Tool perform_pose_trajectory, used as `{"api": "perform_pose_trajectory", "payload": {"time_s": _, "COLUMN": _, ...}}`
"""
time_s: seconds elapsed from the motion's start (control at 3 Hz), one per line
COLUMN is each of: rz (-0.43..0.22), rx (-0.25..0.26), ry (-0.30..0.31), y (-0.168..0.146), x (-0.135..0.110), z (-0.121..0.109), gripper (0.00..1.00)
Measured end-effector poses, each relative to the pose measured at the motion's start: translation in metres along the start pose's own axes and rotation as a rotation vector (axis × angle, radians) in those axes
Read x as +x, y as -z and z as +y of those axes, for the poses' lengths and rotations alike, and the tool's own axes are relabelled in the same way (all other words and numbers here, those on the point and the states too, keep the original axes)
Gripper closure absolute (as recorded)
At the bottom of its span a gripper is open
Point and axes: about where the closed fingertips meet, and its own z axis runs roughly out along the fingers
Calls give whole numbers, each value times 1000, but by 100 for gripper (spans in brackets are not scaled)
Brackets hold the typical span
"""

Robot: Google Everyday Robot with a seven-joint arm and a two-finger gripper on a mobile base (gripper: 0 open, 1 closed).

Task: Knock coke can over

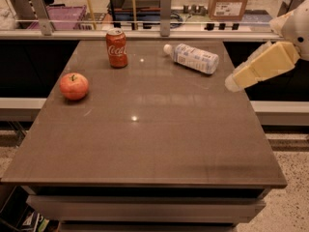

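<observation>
The red coke can (117, 48) stands upright near the far left part of the brown table (145, 139). My gripper (232, 82) comes in from the right edge of the view, cream-coloured and blurred, its tip just over the table's right edge. It is far to the right of the can and to the right of the lying bottle. It holds nothing that I can see.
A clear plastic bottle (192, 58) with a white cap lies on its side at the far right of the table. A red apple (74, 86) sits at the left. A rail with posts (165, 7) runs behind the table.
</observation>
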Motion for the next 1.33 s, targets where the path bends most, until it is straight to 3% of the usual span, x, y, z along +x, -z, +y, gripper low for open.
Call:
{"api": "perform_pose_trajectory", "payload": {"time_s": 0.33, "rz": -87, "rx": 37, "ry": -30, "y": -14, "x": -17, "z": -9, "gripper": 0}}
{"api": "perform_pose_trajectory", "payload": {"time_s": 1.0, "rz": -198, "rx": 34, "ry": -71, "y": -54, "x": -52, "z": -15, "gripper": 0}}
{"api": "perform_pose_trajectory", "payload": {"time_s": 1.33, "rz": -198, "rx": 34, "ry": -71, "y": -53, "x": -52, "z": -15, "gripper": 0}}
